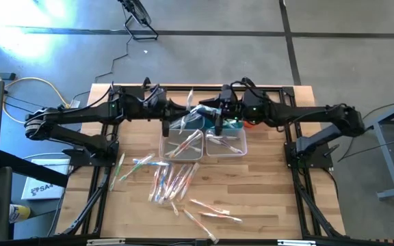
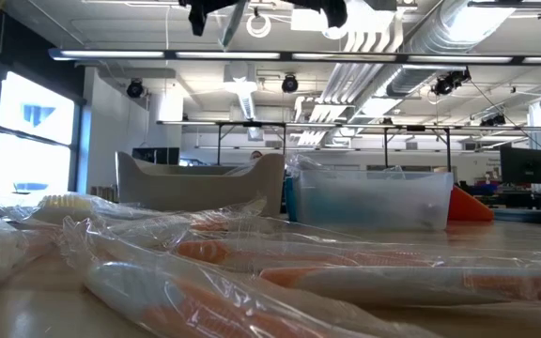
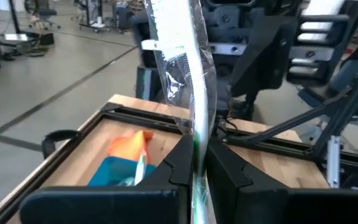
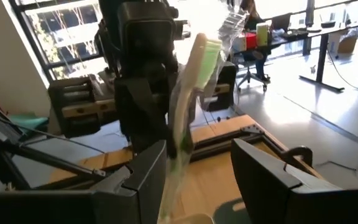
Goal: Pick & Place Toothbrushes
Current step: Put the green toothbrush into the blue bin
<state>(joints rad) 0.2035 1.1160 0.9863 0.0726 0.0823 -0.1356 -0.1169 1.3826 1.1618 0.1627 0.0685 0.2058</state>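
Note:
My left gripper is shut on a green toothbrush in a clear wrapper, held high over the two clear bins at the table's far middle. My right gripper faces it from the right. Its fingers are open and close to the same toothbrush; whether one touches the wrapper I cannot tell. Many more wrapped toothbrushes lie flat on the table nearer the front. Some lie inside the bins. My left gripper pinches the toothbrush's handle between its two fingers, some way below the head. The fingers come level from the table's left and lie across the handle. The toothbrush stands nearly upright, head up, lifted clear above the bins.
An orange cloth lies at the far side beside the right bin. The table's black frame rails run along both sides. Loose toothbrushes crowd the near middle of the wooden top.

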